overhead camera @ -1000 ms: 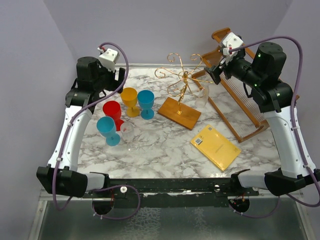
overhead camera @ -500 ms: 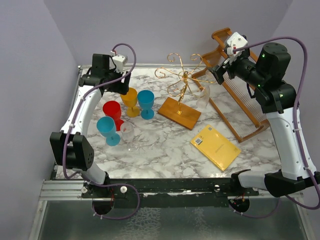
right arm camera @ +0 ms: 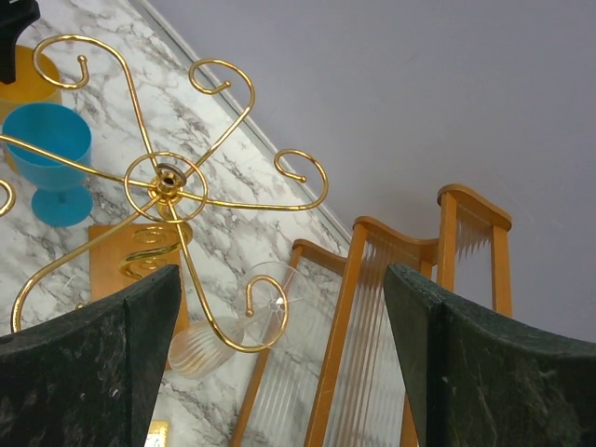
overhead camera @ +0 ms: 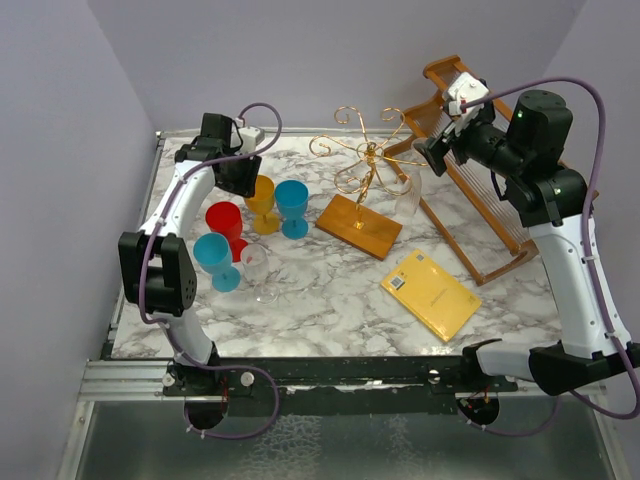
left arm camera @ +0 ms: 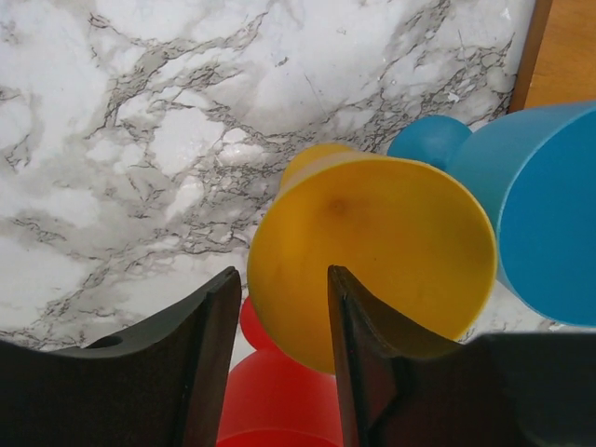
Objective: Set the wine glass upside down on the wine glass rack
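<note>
The wine glass rack is a gold wire stand on a flat wooden base, mid-table. A clear wine glass hangs upside down from its right arm, with its foot caught in a gold curl. A second clear wine glass stands upright among coloured cups on the left. My right gripper hovers open just right of the rack, holding nothing. My left gripper is over the yellow cup. Its jaws straddle the near rim with a small gap showing.
A blue cup, a red cup and a light blue cup crowd round the yellow one. A large slatted wooden rack leans at the back right. A yellow book lies in front of it.
My left arm swung in from the left rear corner to above the yellow cup, and its jaws narrowed. My right gripper dipped slightly beside the rack.
</note>
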Motion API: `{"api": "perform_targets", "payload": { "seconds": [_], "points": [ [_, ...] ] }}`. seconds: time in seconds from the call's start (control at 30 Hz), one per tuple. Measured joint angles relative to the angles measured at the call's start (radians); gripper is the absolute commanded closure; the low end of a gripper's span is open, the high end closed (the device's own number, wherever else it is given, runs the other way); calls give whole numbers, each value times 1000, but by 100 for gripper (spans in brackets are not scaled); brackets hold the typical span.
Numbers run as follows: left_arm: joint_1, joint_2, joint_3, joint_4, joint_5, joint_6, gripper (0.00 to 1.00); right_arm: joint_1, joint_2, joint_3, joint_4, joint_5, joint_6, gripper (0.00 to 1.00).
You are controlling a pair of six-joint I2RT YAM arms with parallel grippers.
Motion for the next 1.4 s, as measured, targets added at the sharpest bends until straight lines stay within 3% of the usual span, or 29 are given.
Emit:
{"api": "perform_targets", "payload": {
  "seconds": [0.67, 1.4],
  "points": [
    [0, 78, 53, -17, 0, 26, 99, -28, 0, 0, -2, -36, 0, 11],
    [0, 79, 189, -24, -60, 68, 100, -53, -13, -25, -1, -36, 0, 10]
  ]
}}
